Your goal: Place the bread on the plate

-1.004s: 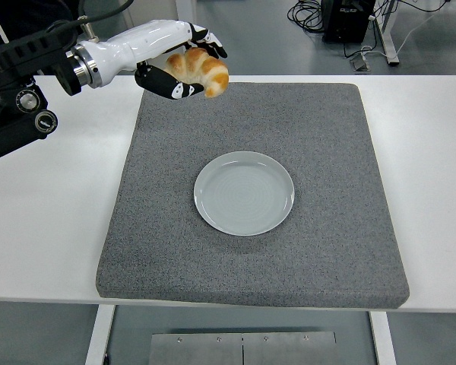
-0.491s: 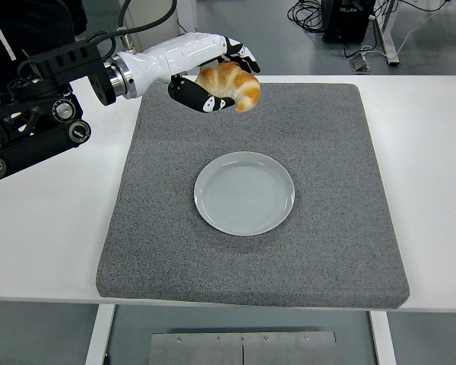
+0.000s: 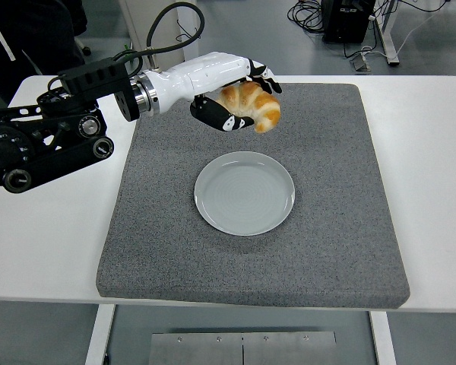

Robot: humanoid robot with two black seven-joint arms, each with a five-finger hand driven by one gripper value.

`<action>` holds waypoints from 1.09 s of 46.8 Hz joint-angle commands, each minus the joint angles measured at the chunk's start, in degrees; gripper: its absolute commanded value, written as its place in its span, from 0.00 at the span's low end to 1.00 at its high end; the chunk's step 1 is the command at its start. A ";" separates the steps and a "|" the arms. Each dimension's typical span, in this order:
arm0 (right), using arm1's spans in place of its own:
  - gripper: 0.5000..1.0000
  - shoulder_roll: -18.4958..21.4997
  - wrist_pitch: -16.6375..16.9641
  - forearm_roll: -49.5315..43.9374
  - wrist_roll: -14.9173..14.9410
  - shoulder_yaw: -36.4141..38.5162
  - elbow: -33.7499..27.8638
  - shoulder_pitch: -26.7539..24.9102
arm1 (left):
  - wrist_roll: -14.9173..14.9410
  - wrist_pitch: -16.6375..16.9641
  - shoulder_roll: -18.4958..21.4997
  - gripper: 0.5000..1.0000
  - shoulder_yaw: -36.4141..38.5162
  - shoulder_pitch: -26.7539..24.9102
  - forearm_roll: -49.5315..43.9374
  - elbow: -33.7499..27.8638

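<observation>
You are holding the bread (image 3: 252, 106) in the left hand (image 3: 235, 95), fingers clamped around it from above and below, so the pickup part of the job looks done. The bread is hanging in the air over the far part of the grey mat (image 3: 342, 228), touching nothing but the hand. It is sitting beyond the plate (image 3: 244, 193) and roughly in line with its middle, not yet over it as far as this view tells.

The plate is lying bare near the mat's centre, with nothing on it. So what is left for you is the carry toward the plate, the lowering, and the release. You are probably about halfway through, by my judgement.

The bread is sticking out past the fingertips on the right side, so only part of it is being gripped; you are likely wanting to bring it down gently before opening the fingers, or it could roll off the rim.

Your right arm is not showing anywhere in this view. The white table (image 3: 433, 152) around the mat is carrying nothing else.
</observation>
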 commanded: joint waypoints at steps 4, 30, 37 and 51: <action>1.00 0.00 0.00 0.00 0.00 0.00 0.00 -0.01 | 0.07 0.55 -1.73 0.31 0.02 2.37 1.78 0.25; 1.00 0.00 0.00 0.00 0.00 0.00 0.00 -0.01 | 0.07 3.97 -3.23 0.32 0.10 9.05 6.70 0.96; 1.00 0.00 0.00 0.00 0.00 0.00 0.00 -0.01 | 0.07 4.50 -3.93 0.32 0.72 10.11 7.14 1.13; 1.00 0.00 0.00 0.00 0.00 0.00 0.00 -0.01 | -0.02 7.76 -5.08 0.32 3.09 12.13 10.22 3.94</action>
